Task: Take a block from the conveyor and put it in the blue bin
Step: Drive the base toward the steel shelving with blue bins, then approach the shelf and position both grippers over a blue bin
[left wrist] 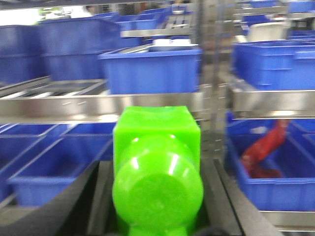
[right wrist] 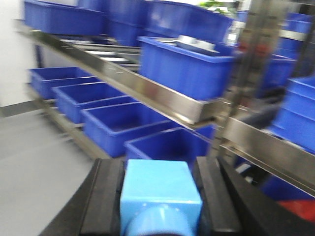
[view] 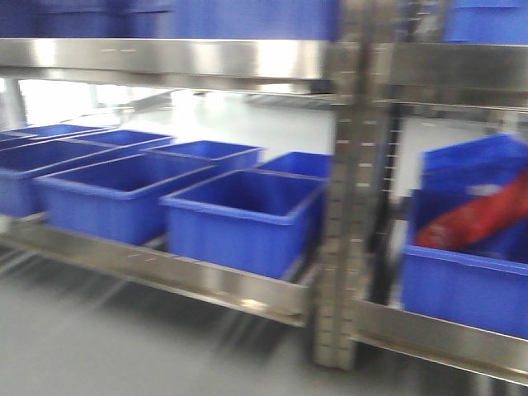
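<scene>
Shelving (view: 165,58) of steel fills every view, with open blue bins (view: 223,239) lined along the front edge of its lower shelf. Grabbing looks done: the left gripper (left wrist: 156,196) clamps a green block (left wrist: 157,147), the right gripper (right wrist: 160,201) a light blue block (right wrist: 160,182). Dropping them into a bin remains; no conveyor shows.

A bright green block (left wrist: 157,162), a light blue block (right wrist: 160,187), blue bins (view: 231,238), silvery steel racks (view: 165,58).
</scene>
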